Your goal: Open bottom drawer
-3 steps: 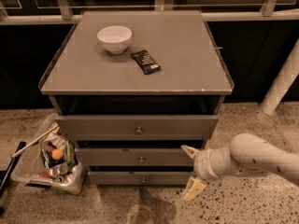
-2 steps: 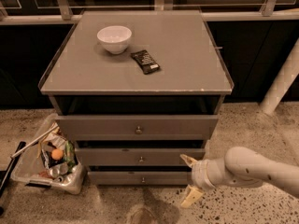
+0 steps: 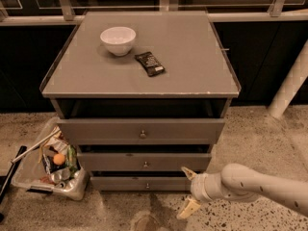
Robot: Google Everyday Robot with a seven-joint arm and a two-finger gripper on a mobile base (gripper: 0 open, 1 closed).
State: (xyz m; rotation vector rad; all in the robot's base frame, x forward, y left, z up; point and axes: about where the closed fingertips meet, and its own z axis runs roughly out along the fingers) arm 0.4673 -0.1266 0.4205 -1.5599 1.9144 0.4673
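The bottom drawer [image 3: 125,183] is the slimmest grey front, lowest in the grey cabinet, with a tiny metal knob [image 3: 147,185] at its centre. It sits nearly flush under the middle drawer [image 3: 115,162]. My gripper [image 3: 186,191] comes in from the lower right on a white arm. It is open, with one cream finger [image 3: 186,172] up by the bottom drawer's right end and the other finger [image 3: 187,209] down near the floor. It holds nothing and is to the right of the knob.
The tall top drawer [image 3: 96,130] juts out a little. A white bowl [image 3: 118,40] and a dark packet [image 3: 149,63] lie on the cabinet top [image 3: 192,47]. A clear bin of rubbish [image 3: 50,165] stands on the floor at the left. A white post [image 3: 291,83] stands at the right.
My gripper and arm have moved down, closer to the bottom drawer's front. The drawers, bowl and packet have not moved.
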